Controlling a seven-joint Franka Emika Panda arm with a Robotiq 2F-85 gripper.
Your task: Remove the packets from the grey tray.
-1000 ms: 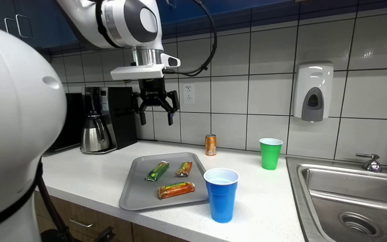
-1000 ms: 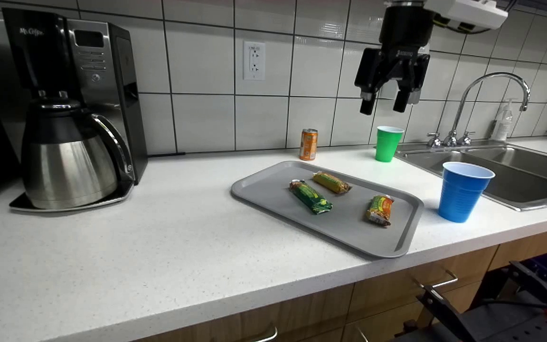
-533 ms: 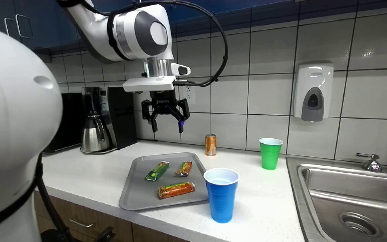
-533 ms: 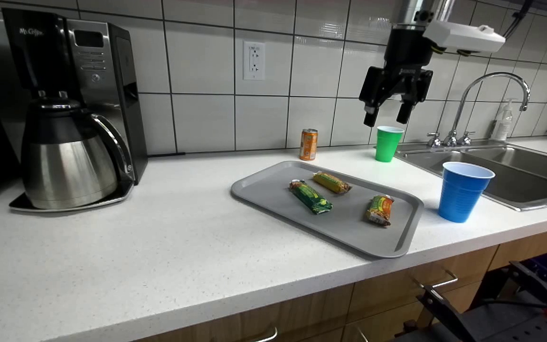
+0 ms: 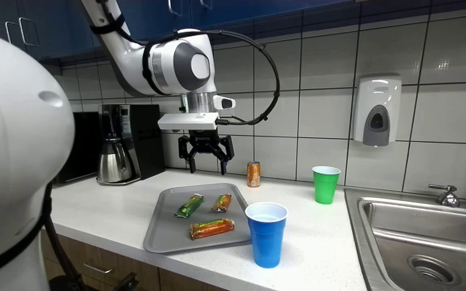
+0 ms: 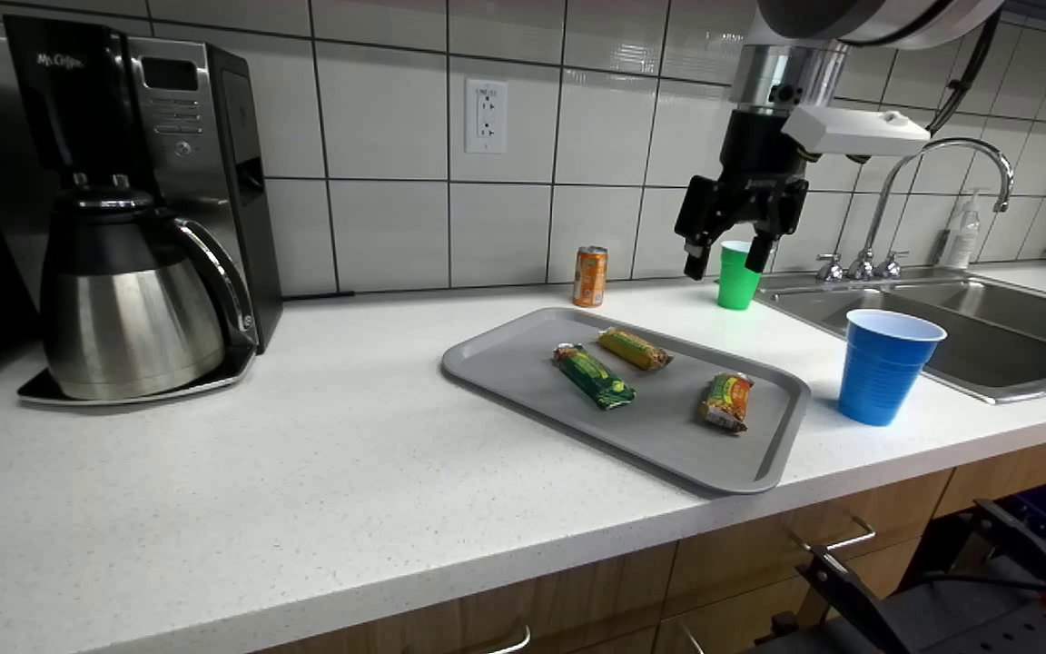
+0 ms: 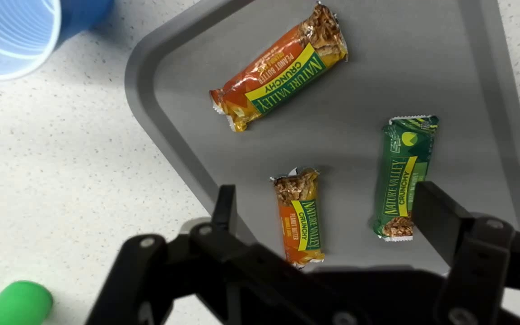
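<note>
ok pincer [image 5: 208, 172] is lower now, spread wide, holding nothing, three packets [image 7: 299, 221] on the tray [image 5: 169, 231], so a grab's probably next

Free room above grey tray [image 6: 668, 440], blue cup [image 6: 884, 377] near its corner

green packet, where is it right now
In the wrist view, the green packet lies toward the right on the tray, with the lower orange packet nearest, to its left.
</note>
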